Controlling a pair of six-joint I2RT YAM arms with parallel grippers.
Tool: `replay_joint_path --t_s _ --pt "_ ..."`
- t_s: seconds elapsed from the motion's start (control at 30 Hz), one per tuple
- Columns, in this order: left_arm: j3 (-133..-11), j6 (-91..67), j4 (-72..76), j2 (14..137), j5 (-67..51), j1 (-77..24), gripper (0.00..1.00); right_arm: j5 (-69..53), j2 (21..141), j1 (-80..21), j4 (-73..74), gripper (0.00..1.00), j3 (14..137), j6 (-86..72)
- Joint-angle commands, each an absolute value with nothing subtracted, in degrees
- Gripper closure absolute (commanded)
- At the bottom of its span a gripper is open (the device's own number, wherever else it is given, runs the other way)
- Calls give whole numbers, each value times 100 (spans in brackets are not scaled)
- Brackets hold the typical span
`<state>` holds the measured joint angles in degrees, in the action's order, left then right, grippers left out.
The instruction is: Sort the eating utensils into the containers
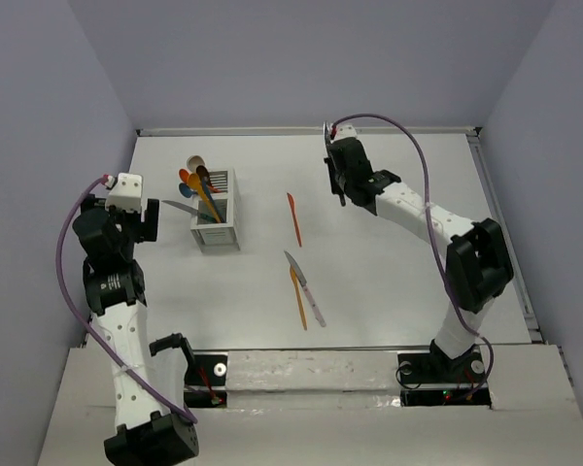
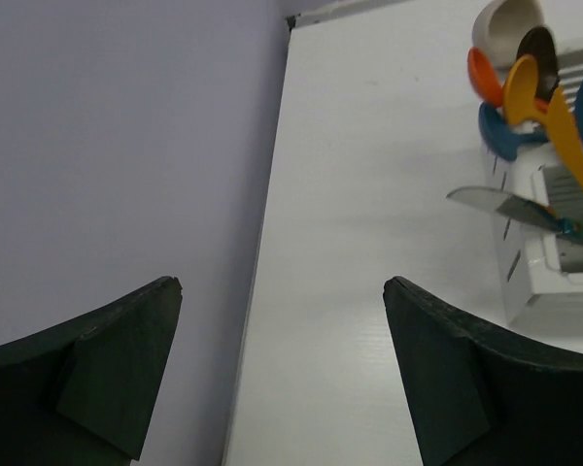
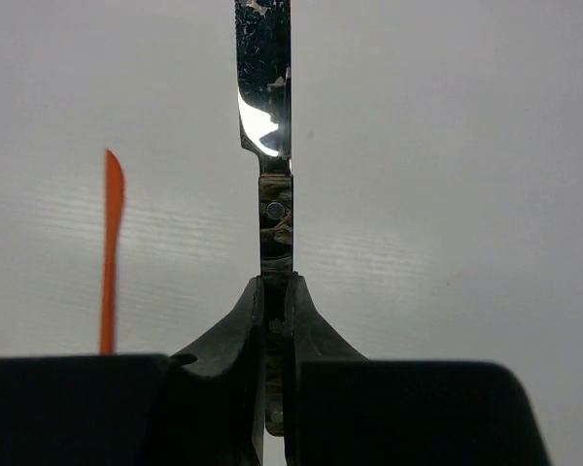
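Observation:
The white slatted caddy [image 1: 217,225] stands at the left middle of the table and holds several spoons [image 1: 196,181] and a silver-bladed knife [image 1: 180,207] that sticks out to its left. It also shows in the left wrist view [image 2: 539,277], with orange, blue, beige and brown spoons [image 2: 523,85] and the teal-handled knife [image 2: 496,204]. My left gripper [image 1: 131,216] [image 2: 282,283] is open and empty, left of the caddy. My right gripper [image 1: 338,167] [image 3: 275,282] is shut on a dark-handled, silver-bladed knife [image 3: 265,116], held above the far table. An orange knife [image 1: 293,218] [image 3: 110,243] lies on the table.
An orange utensil [image 1: 298,299] and a silver-bladed, pale-handled knife [image 1: 304,286] lie crossed near the front middle. The lilac wall [image 2: 126,146] runs along the table's left edge, close to my left gripper. A raised rim [image 1: 301,129] bounds the far edge.

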<state>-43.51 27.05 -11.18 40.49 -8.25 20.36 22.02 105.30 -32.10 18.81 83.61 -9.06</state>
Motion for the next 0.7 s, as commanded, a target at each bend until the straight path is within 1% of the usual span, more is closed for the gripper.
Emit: replay_joint_path --t_s 0.0,0.07,0.1,0.13,0.3,0.47,0.67 --pt "-5507 2190 -1343 4385 -1930 2039 2 2636 9721 -3812 249 100 8551 -168" --pt "-5861 1918 -1563 4604 -2536 2013 3 2715 9659 -4085 -164 100 8857 260" --pt "-6019 1820 -1617 4675 -2540 2004 4 2725 9677 -4235 -280 100 8999 385" --pt "-6308 1724 -1661 4728 -2949 1995 4 2742 9729 -4523 -351 100 9157 596" --pt "-6898 1109 -1714 4957 -4005 1855 6 2435 10370 -5237 -816 100 10324 879" --pt "-7022 879 -1661 4957 -4333 1661 7 1917 11012 -5835 -1230 100 11020 949" --pt "-6847 923 -1600 4852 -4351 1564 6 1565 11619 -6152 -1389 100 11654 826"
